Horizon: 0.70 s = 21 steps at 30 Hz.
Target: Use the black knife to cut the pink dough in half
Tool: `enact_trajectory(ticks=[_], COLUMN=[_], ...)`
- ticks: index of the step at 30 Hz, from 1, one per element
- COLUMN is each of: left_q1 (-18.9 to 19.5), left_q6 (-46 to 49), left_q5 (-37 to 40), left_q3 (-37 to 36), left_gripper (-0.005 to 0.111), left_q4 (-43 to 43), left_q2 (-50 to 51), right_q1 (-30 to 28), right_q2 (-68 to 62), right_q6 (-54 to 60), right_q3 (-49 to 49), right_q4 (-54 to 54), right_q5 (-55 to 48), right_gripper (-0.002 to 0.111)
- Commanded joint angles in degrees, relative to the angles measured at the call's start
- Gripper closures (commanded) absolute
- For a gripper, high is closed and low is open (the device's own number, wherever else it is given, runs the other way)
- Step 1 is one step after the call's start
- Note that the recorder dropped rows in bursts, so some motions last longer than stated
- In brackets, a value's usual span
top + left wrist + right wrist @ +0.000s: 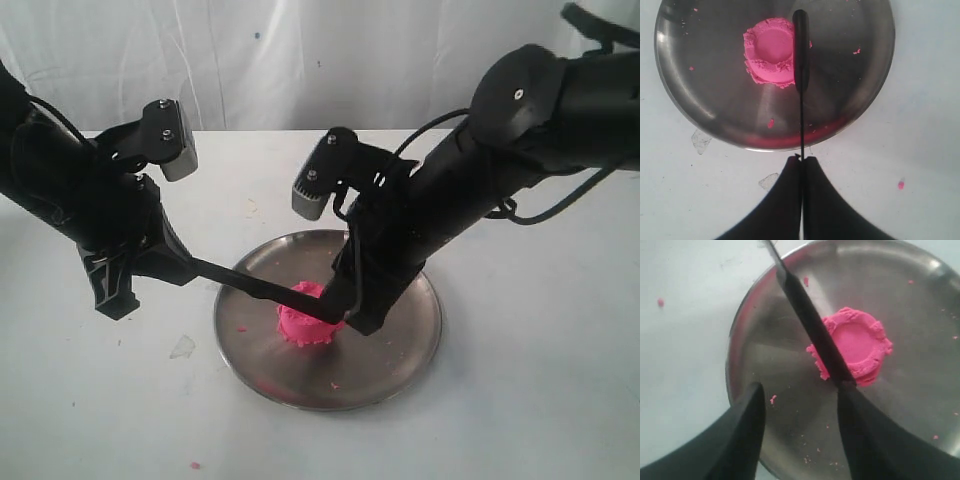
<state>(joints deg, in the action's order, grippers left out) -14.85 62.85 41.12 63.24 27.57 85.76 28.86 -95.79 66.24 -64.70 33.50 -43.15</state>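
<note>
The pink dough (305, 326) is one round mound with a ragged rim, sitting on the round steel plate (330, 398). My left gripper (186, 266) is shut on the thin end of the black knife (260, 288), left of the plate. The knife reaches over the plate to the dough's edge. In the left wrist view the knife (800, 50) lies along one side of the dough (771, 50), off its middle. My right gripper (801, 387) stands open low over the plate (920, 390), one finger (860, 425) at the far end of the knife (810, 320), beside the dough (857, 342).
Pink crumbs (770, 123) are scattered on the plate (715, 100), and one lies on the white table (900, 184). A small clear scrap (182, 346) lies on the table left of the plate. A white curtain hangs behind the table.
</note>
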Motion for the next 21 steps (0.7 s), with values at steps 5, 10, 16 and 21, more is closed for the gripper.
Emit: enact_trajectory(ticks=[5,10,16,21], left_q1=[-0.2,-0.2,-0.2,-0.2], left_q6=[0.0,0.0,0.0,0.0], left_q5=[0.6,0.6,0.5,0.5], left_q3=[0.2,0.2,0.2,0.2], left_gripper=[0.107,0.107,0.107,0.107], left_q4=[1.2,1.2,1.2,1.2], left_q2=[-0.5,-0.5,-0.5,-0.5], right_q1=[-4.0,-4.8,-4.8,-4.8], right_q2=[-4.9,-5.5,-7.2,-9.1], right_q6=[13.9,21.1,26.4,30.2], right_q3=[0.1,0.1,0.1,0.1], right_q4=[11.5,18.6,22.2,23.7], right_q5=[-2.0,-4.4,-6.5,-7.1], right_gripper=[0.065,0.065,0.065,0.065])
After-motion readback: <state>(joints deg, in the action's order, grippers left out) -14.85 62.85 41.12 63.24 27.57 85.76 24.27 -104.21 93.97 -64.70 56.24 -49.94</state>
